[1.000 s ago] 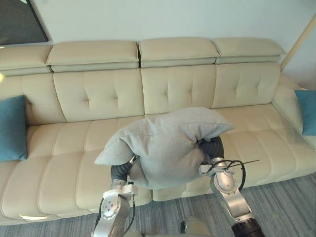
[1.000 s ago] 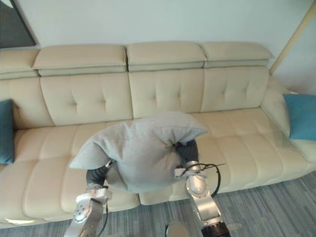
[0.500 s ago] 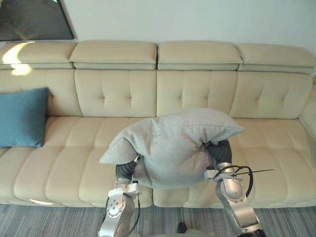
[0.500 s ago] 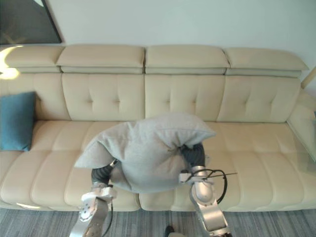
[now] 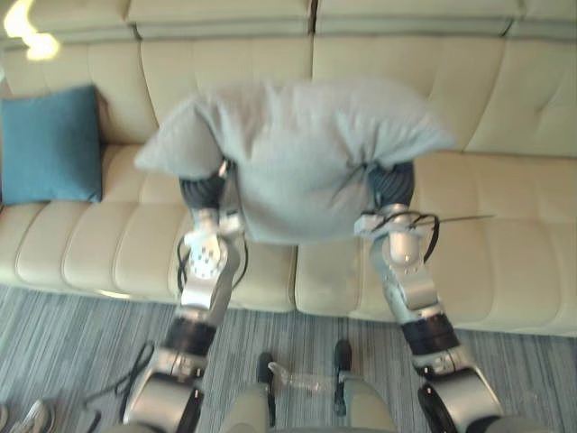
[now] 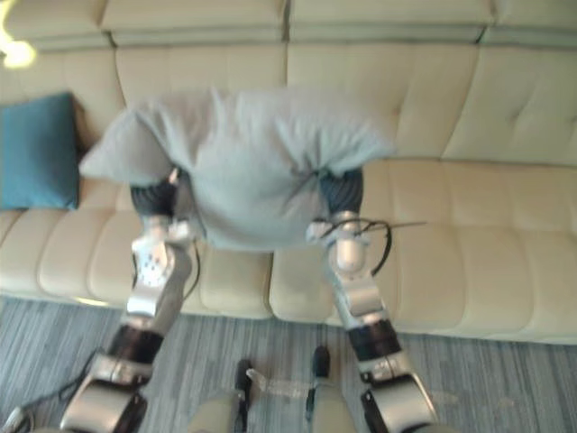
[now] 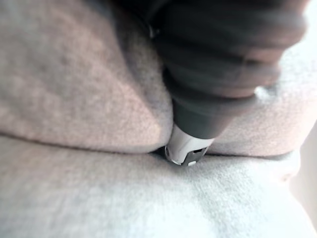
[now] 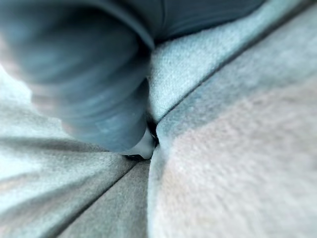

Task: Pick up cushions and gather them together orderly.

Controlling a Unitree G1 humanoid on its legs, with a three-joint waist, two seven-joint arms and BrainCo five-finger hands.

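Soft grey fabric cushion held up between left hand and right hand | fingers sunk in fabric, grip unreadable | to do: set beside square teal cushion on cream tufted sofa

Both arms reach forward and upward, forearms near upright and roughly parallel. The left arm rises from the lower left and the right arm from the lower right, silver-grey segments bent at the elbow. The left hand and right hand sit level with each other, well apart, their dark ribbed covers pressed into folds of a grey cushion.
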